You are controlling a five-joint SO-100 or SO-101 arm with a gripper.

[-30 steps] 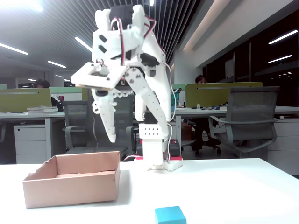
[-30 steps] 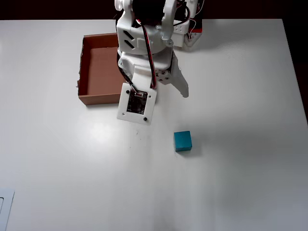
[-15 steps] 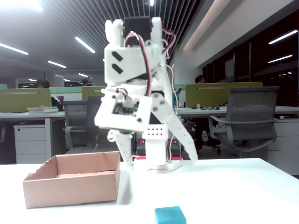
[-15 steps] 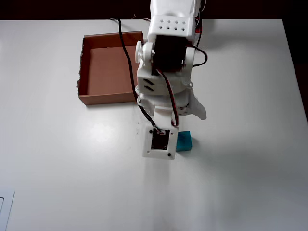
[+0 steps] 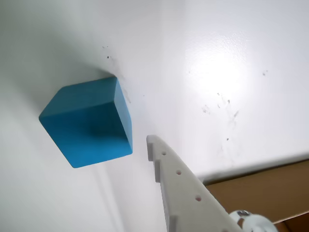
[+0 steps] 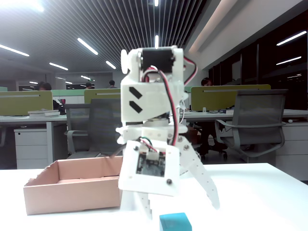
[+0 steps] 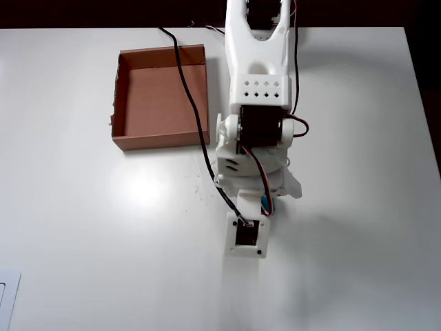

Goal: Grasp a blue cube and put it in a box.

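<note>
The blue cube [image 5: 89, 121] rests on the white table; the wrist view shows it close up, just left of one white finger [image 5: 181, 193]. In the fixed view my gripper [image 6: 182, 208] is open and points down, one finger on each side of the cube [image 6: 174, 222] and near its top. I cannot tell if either finger touches it. From overhead the arm covers all but a sliver of the cube [image 7: 266, 201]. The box [image 7: 160, 141] is a tan cardboard tray with a torn rim, up and to the left of the cube, with nothing visible inside it.
The arm's base [image 7: 258, 14] stands at the table's far edge, right of the box [image 6: 72, 192]. A black cable [image 7: 185, 76] crosses the box's right corner. The wrist camera board [image 7: 247, 234] overhangs the table. Office chairs and desks fill the background in the fixed view.
The arm swung from above the box's near edge out over the cube and came down. The open fingers now flank the cube. Cube and box stayed put.
</note>
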